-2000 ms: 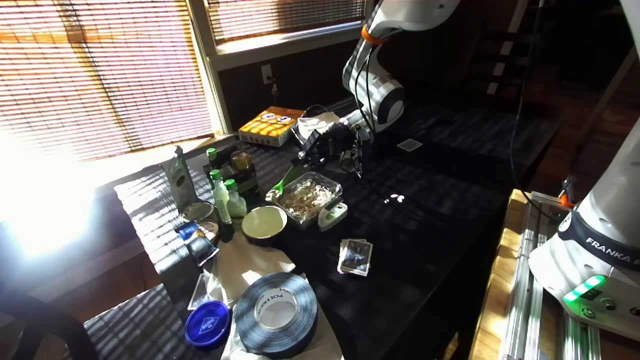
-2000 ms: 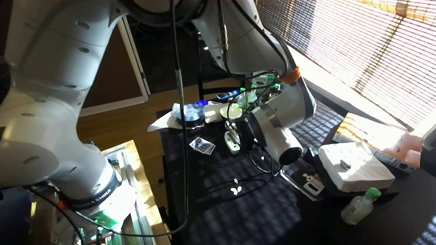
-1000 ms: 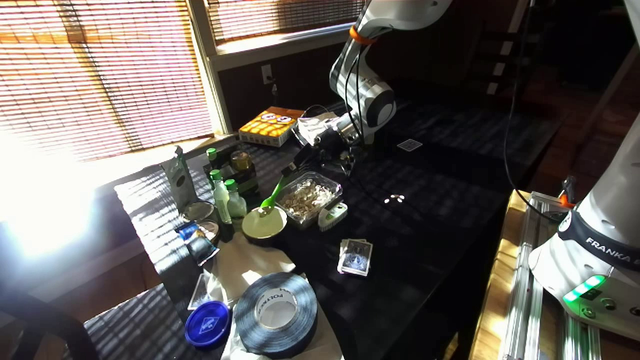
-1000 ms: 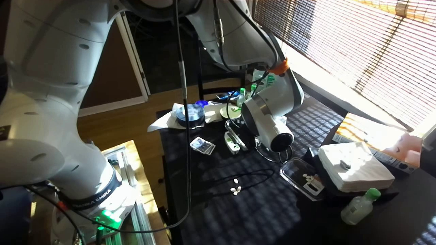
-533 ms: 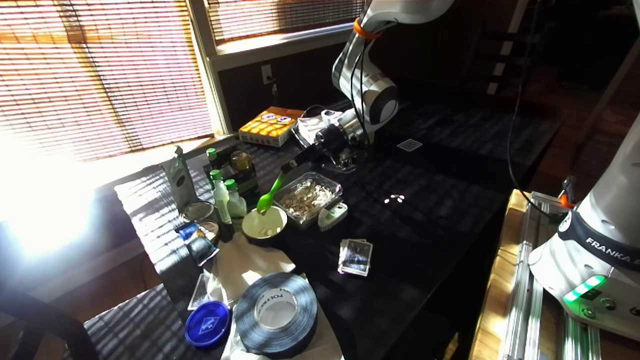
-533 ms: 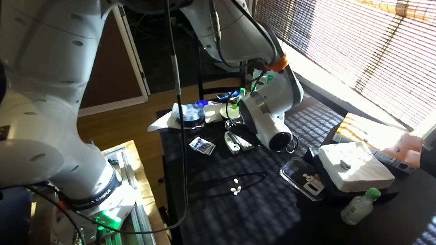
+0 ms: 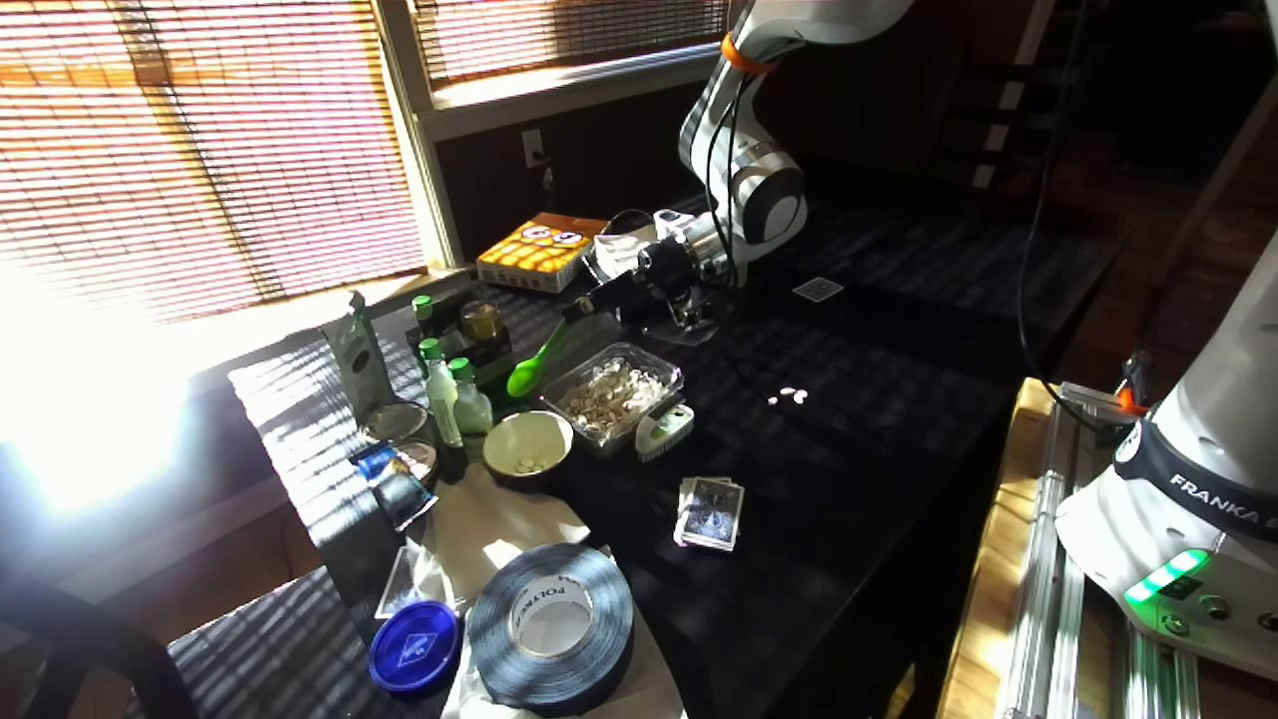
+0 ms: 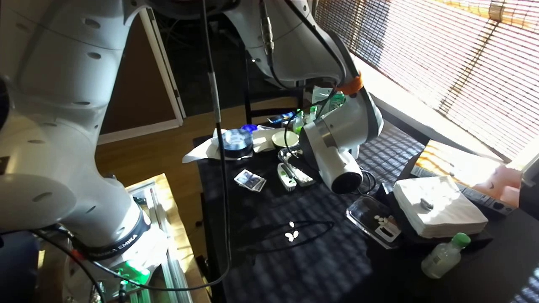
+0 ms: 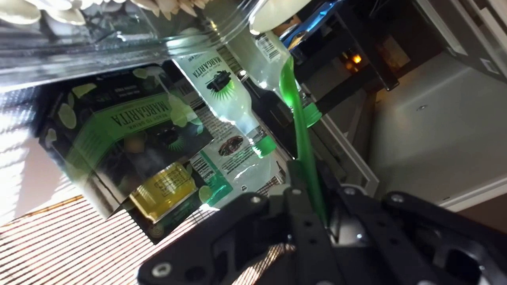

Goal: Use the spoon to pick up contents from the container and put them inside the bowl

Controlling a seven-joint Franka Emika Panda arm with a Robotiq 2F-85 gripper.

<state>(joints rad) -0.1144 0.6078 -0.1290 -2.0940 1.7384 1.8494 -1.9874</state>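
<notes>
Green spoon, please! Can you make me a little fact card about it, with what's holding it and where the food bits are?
Spoon: green, slanting, scoop end lower
Held by: the gripper, shut on it
Bits on spoon: none that I can see
Container: clear tub, lots of pale bits inside
Bowl: pale inside, a few bits in it
Table: some loose pieces on it
Neighbour: brush, beside the container
</notes>
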